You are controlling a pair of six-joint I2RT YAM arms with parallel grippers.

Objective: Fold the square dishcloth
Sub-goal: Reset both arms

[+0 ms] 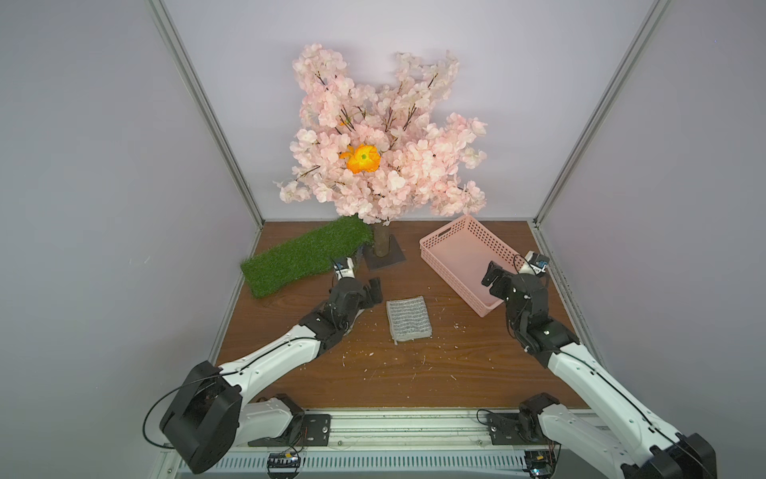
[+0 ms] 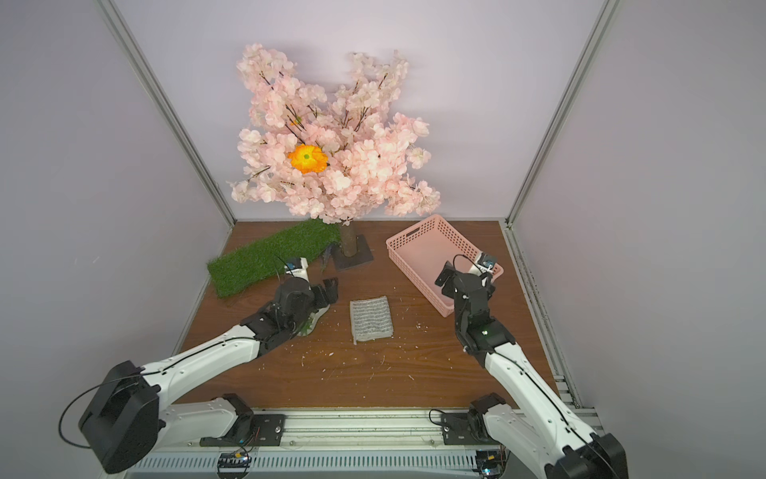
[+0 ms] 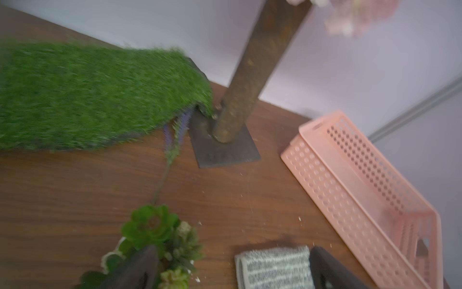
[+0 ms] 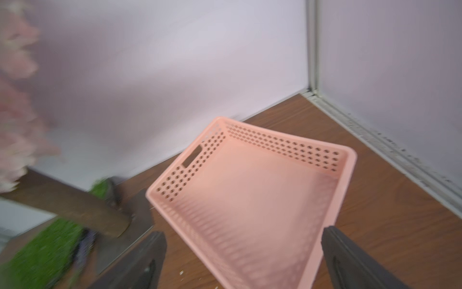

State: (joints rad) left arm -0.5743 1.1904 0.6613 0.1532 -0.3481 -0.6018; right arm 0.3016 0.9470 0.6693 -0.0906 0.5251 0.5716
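tabletop (image 1: 414, 373), brown wood grain, strewn with pale specks. blossom tree (image 1: 385, 137) stands behind the cloth on a dark square base, one orange flower among the pink. grass mat (image 1: 298, 257) lies behind and left of the cloth, its far end lifted against the tree base. pink basket (image 1: 439, 244), perforated, sits right of and behind the cloth. cloth (image 1: 408, 318) (image 2: 371, 318), grey with whitish stripes, lies folded into a rectangle on bare tabletop, touched by neither arm. left gripper (image 1: 371, 294) hovers just left of the cloth; in the left wrist view its fingers (image 3: 330, 270) stand wide apart and hold nothing, with a green succulent sprig (image 3: 152, 227) beneath them. right gripper (image 1: 491, 282) hangs over the basket's near end, right of the cloth; its fingers (image 4: 350, 257) stand wide apart and hold nothing.
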